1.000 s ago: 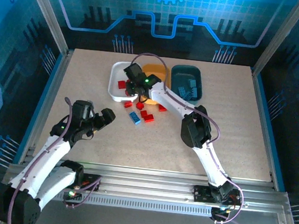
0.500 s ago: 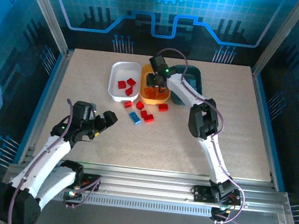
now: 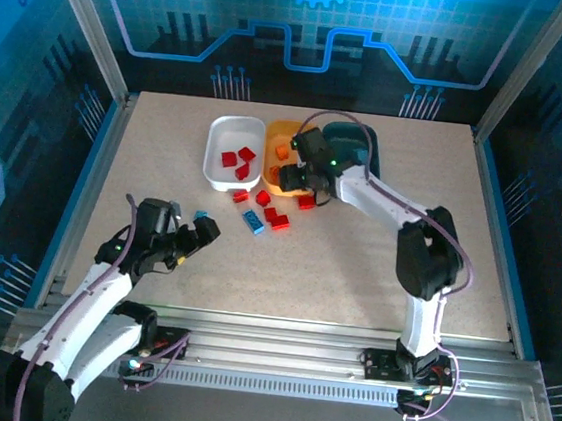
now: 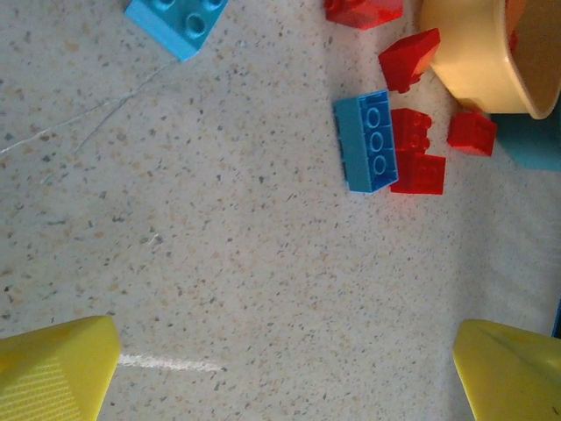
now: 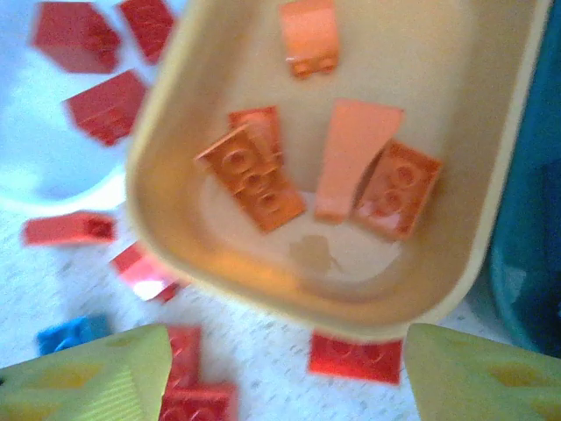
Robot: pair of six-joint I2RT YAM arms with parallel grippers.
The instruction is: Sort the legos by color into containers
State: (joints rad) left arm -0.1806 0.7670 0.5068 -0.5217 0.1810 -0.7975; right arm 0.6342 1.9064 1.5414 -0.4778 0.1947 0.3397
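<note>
Right gripper [image 5: 280, 351] is hovering wide open and empty over the orange-yellow tray [image 5: 158, 189], so next it's probably grabbing a loose red brick [image 5: 355, 358] for the white tray [image 3: 224, 129].

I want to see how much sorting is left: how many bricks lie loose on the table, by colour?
Red bricks: 5
Light blue bricks: 2
Total: 7

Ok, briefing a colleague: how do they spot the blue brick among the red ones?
At the far side of the table, the white tray and orange tray stand side by side; red bricks lie in front of them. The blue brick sits at the cluster's near edge, its only blue piece.
</note>
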